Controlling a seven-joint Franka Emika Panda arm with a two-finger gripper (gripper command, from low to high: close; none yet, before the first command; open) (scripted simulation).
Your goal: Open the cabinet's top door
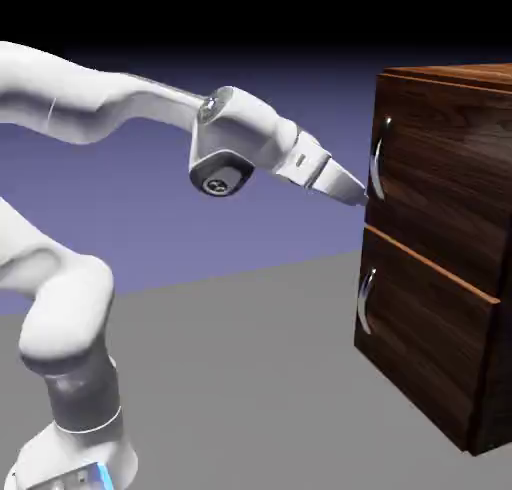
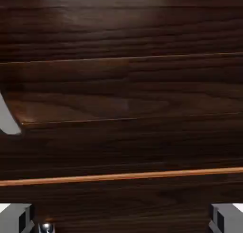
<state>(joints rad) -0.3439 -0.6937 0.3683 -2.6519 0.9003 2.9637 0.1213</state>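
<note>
The cabinet (image 1: 440, 248) stands at the exterior view's right, dark wood grain with orange-brown edges. Its top door (image 1: 450, 168) looks shut and carries a curved silver handle (image 1: 378, 158) at its near edge. My gripper (image 1: 357, 191) points at the door, its tips right by the handle's lower end; I cannot tell whether they touch it. In the hand view dark wood fills the picture, and my gripper (image 2: 121, 223) is open, with the grey fingertips (image 2: 16, 218) far apart at the bottom corners and nothing held between them. A silver sliver (image 2: 7, 115) shows at the left edge.
The lower front (image 1: 425, 348) with its own silver handle (image 1: 366, 300) sits below the top door, divided from it by an orange-brown strip (image 2: 118, 176). The grey floor (image 1: 250, 378) spreads in front of the cabinet.
</note>
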